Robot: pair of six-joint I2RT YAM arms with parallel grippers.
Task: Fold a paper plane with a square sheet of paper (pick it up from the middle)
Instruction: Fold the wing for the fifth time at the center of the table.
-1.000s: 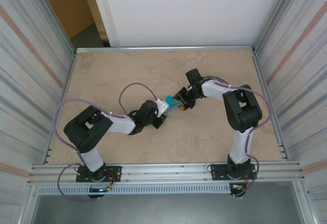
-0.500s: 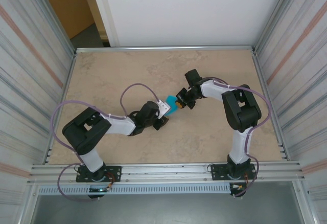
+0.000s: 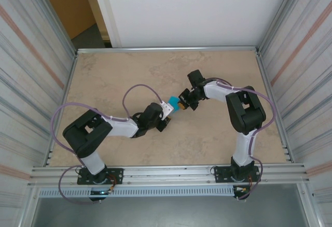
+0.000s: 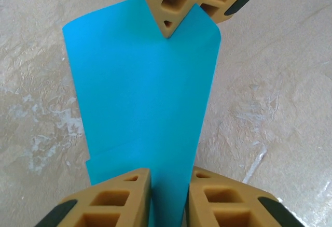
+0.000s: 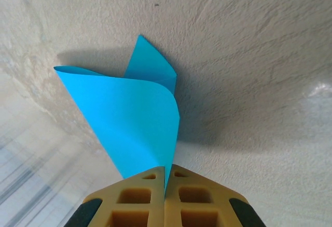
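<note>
Top external: paper (image 3: 173, 104) runs lengthwise between left gripper (image 3: 168, 107) and right gripper (image 3: 179, 104); only the right one pinches it.

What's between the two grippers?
The blue paper spans the gap: right gripper pinches one end, the other lies between left gripper's open fingers. Clearest in left wrist view.

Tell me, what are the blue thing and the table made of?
The blue thing looks like thin, matte paper: it curls softly and lies in folded layers. The table looks like beige stone, or laminate printed like stone: mottled, with pale veins and a slight sheen. The look leaves open which one it is.
</note>
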